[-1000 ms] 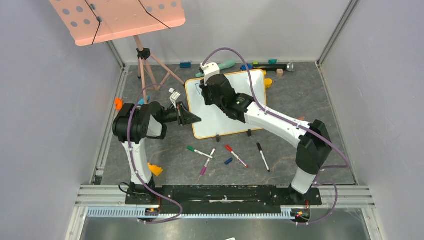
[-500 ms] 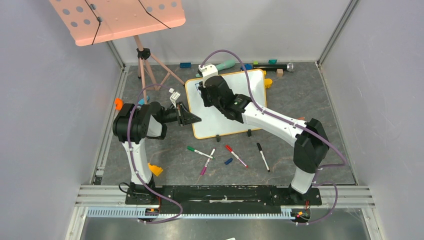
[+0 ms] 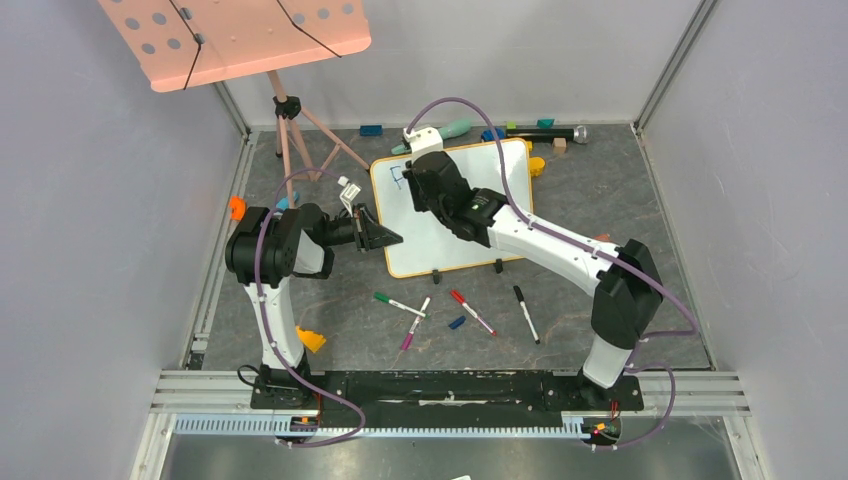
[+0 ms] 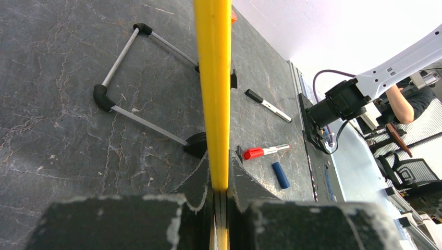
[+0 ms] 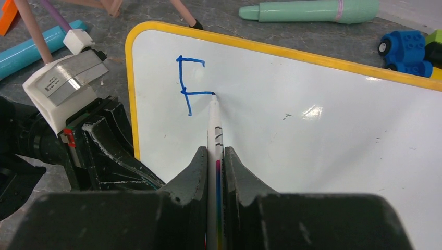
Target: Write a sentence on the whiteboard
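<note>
Grey table (image 3: 620, 200) carries the whiteboard (image 3: 430, 245) at its middle, with loose pens (image 3: 470, 312) at the board's 6 o'clock. The left gripper (image 4: 220, 172) is clamped on its yellow 9 o'clock edge. The right gripper (image 5: 213, 156) pinches a marker (image 5: 215, 125), whose tip touches a blue F (image 5: 188, 88) near the 10 o'clock corner. Bare white spreads toward 3 o'clock.

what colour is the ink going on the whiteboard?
Blue: the letter F on the whiteboard. It shows best in the right wrist view.
</note>
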Robot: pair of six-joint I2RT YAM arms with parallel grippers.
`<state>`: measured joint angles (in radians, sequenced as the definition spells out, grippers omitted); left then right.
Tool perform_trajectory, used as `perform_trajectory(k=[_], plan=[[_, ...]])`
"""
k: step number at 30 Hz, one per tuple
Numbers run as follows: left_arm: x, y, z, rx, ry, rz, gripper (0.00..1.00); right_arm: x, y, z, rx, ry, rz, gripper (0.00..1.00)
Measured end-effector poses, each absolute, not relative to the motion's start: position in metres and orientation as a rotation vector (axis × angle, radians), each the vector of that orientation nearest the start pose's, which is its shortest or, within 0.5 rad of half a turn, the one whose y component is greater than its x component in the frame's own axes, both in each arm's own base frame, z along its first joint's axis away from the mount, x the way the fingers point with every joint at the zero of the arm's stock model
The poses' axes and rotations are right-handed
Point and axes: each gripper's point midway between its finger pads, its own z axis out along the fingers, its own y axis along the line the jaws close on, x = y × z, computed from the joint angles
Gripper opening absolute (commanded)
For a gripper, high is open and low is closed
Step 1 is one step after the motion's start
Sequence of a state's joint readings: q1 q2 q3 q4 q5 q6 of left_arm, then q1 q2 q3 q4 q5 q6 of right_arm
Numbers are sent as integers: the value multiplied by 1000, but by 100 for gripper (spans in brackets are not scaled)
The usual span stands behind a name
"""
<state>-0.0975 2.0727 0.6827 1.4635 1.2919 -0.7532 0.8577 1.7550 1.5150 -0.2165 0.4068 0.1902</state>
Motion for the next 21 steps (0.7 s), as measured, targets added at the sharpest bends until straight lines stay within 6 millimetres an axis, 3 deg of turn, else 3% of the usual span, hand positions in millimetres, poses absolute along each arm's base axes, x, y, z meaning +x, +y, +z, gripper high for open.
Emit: perform_trajectory(k=[12, 21], plan=[[328, -210, 92, 630, 1686, -1581, 2, 381, 345, 236, -423, 1953, 296, 0], [328, -210, 92, 631, 1686, -1582, 2, 374, 332, 270, -399, 1877, 401, 0]])
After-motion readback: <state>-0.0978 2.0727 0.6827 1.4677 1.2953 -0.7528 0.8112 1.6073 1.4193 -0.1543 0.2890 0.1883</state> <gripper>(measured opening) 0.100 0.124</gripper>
